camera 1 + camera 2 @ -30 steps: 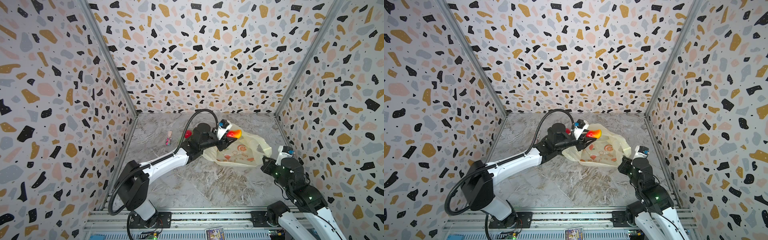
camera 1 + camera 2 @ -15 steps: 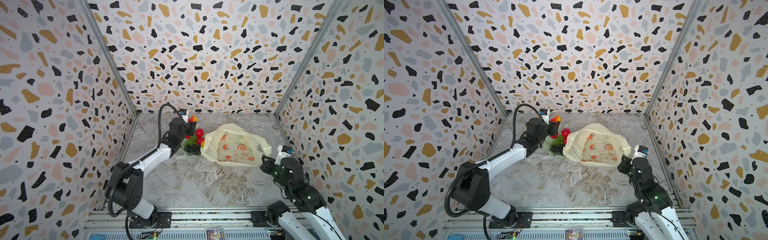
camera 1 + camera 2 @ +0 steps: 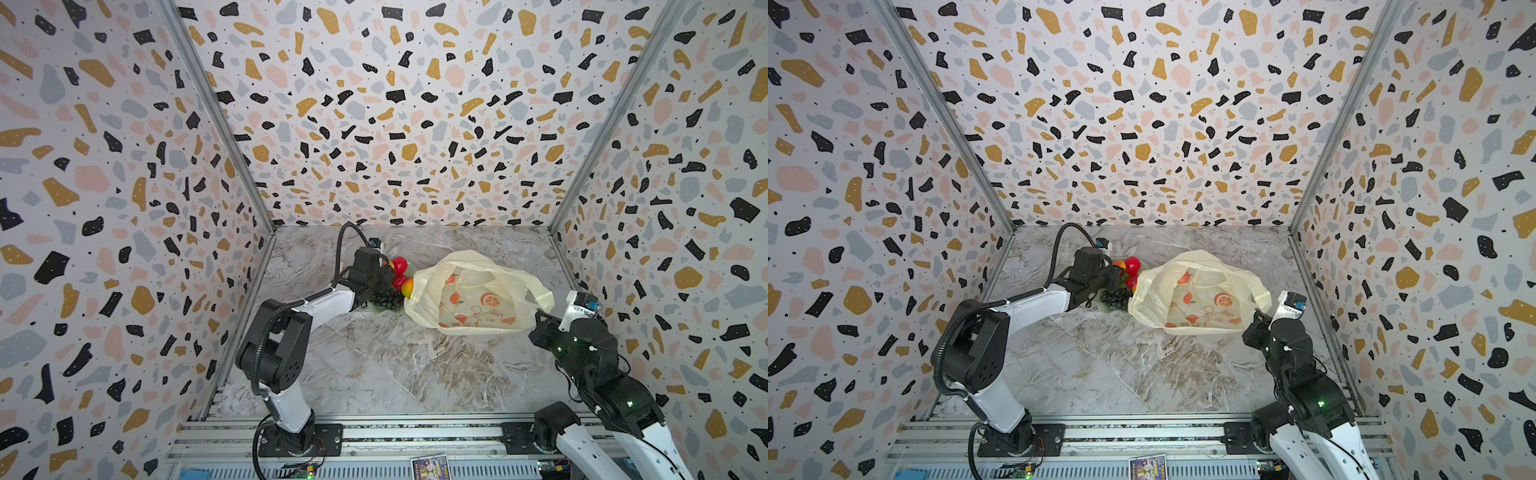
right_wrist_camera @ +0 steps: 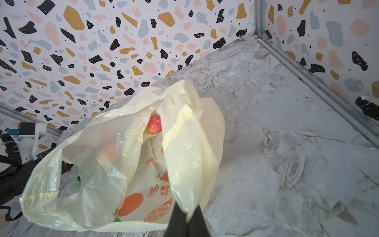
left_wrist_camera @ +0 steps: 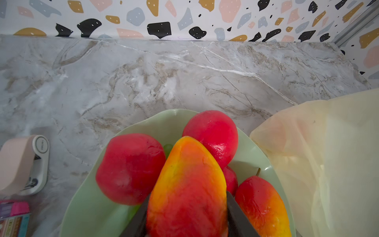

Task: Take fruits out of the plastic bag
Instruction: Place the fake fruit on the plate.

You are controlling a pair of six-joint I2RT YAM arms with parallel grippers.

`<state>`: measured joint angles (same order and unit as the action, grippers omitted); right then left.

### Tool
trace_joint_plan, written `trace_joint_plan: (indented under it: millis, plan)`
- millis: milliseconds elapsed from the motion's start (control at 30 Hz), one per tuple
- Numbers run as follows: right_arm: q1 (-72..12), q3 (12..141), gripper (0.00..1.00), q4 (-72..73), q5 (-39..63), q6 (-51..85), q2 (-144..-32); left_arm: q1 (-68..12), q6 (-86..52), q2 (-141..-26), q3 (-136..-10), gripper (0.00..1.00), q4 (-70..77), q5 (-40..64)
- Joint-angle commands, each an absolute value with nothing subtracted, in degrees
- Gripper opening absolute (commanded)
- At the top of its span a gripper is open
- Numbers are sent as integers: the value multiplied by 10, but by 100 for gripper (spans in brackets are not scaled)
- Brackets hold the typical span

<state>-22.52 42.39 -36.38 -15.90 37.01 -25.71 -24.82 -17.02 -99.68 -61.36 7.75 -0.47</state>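
**Status.** The left pincer (image 5: 186, 207) is set about half open and is clamped on a red-yellow peach-like piece (image 5: 184, 180), which is held over the pale green plate (image 5: 86, 207). Whether the piece touches the pile below cannot be told. The right pincer (image 4: 185, 217) is fully closed on a fold of the plastic bag (image 4: 98, 164) at its mouth, and that fold is held up off the bench (image 4: 287, 143). In both top views the bag is seen just beside the plate, its film against the rim.

**Risks.**
- The plate is crowded. If the held piece is released on top of the round apples, it may roll over the low rim onto the bench.
- An apple could be nudged off by the fingers (image 5: 238, 217) on withdrawal.
- The thin film may slip from the right pinch or be torn by it. The mouth would then collapse over the fruit inside.

**Count.**
- Bag: one. Plate: one.
- Red apples on the plate: two clear (image 5: 131, 168) (image 5: 211, 135), and a third red fruit half hidden (image 5: 230, 180).
- Red-yellow pieces: two. One is held; the second piece (image 5: 262, 205) lies on the plate.
- Black grape bunch: one (image 3: 384, 297).
- Green grapes: glimpses only (image 5: 168, 147).
- In the bag: one bagged apple (image 4: 154, 124). An orange blur behind the film cannot be identified.
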Motion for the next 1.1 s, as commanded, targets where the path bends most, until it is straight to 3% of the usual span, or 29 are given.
trace_joint_plan:
  millis: [0,233,433,600,767,867,1067]
  plan:
    - [-228,437,0,-378,-167,362,-254,-250,-171,-999,-606,19,91,14]
    - [-228,437,0,-372,-164,360,-257,-250,-171,-1007,-611,33,73,20]
    - [-227,433,0,-366,-158,361,-258,-250,-164,-988,-609,56,63,9]
    - [-227,433,0,-359,-151,360,-262,-250,-163,-963,-611,65,63,3]
    - [-228,432,0,-353,-148,358,-266,-250,-157,-936,-618,66,50,-9]
    - [-228,432,0,-353,-142,354,-268,-262,-148,-906,-624,62,48,-6]
    - [-228,433,0,-350,-131,348,-270,-378,-62,-856,-703,48,26,-11]
